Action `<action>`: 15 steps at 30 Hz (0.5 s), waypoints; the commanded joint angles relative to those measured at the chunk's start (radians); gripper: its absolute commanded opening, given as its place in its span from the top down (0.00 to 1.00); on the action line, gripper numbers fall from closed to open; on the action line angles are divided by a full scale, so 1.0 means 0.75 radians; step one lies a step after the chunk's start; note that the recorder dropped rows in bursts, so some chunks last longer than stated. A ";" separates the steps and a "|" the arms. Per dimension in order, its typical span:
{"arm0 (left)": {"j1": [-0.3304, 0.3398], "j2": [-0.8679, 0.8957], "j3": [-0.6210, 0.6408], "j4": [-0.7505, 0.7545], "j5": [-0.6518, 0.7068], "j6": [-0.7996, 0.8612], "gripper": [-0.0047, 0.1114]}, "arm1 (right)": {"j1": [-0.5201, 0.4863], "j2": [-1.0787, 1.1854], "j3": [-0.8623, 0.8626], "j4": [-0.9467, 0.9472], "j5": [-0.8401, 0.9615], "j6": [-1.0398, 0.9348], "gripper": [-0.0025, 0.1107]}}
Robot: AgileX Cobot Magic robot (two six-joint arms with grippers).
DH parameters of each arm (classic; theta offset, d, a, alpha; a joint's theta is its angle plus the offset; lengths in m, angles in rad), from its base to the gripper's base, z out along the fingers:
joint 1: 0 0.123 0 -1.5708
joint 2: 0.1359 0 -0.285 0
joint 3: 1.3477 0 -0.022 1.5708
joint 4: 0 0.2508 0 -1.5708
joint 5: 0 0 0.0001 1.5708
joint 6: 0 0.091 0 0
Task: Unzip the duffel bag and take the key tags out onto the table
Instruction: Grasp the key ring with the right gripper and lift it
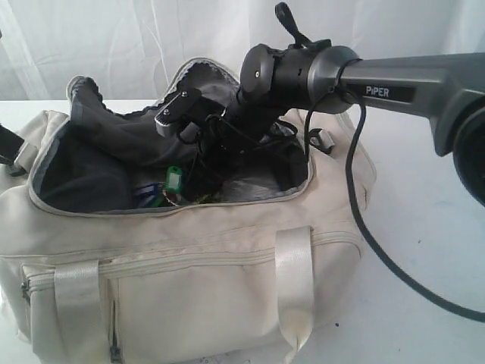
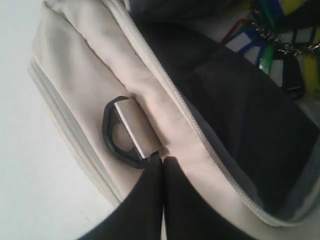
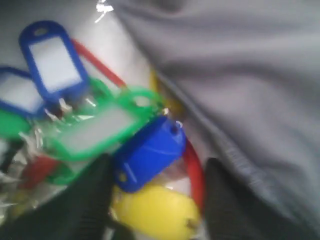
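The cream duffel bag (image 1: 189, 288) lies unzipped on the white table (image 1: 424, 258), its dark lining showing. The key tags (image 1: 168, 189) sit inside, near the front rim. My right gripper (image 1: 198, 173) reaches down into the opening. In its wrist view it (image 3: 157, 200) stands open, with blue, yellow and red key tags (image 3: 150, 155) between its fingers. My left gripper (image 2: 163, 162) is shut, its tips pinching the bag's fabric (image 2: 75, 50) beside a black D-ring (image 2: 112, 135). The coloured key tags (image 2: 280, 45) lie deeper in the bag.
The right arm's black cable (image 1: 364, 227) trails over the bag's right end onto the table. The raised flap with its zipper edge (image 1: 204, 72) stands behind the gripper. Two satin handles (image 1: 295, 288) hang down the front. A white curtain closes off the back.
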 commanded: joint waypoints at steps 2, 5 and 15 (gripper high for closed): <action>0.003 -0.012 0.010 -0.050 0.005 0.009 0.96 | 0.005 -0.028 -0.002 -0.078 -0.114 0.118 0.96; 0.003 -0.012 0.010 -0.050 0.005 0.009 0.96 | 0.005 -0.081 -0.002 -0.078 -0.143 0.123 0.98; 0.003 -0.012 0.010 -0.059 0.015 0.009 0.96 | 0.003 -0.286 -0.002 -0.078 -0.084 0.135 0.98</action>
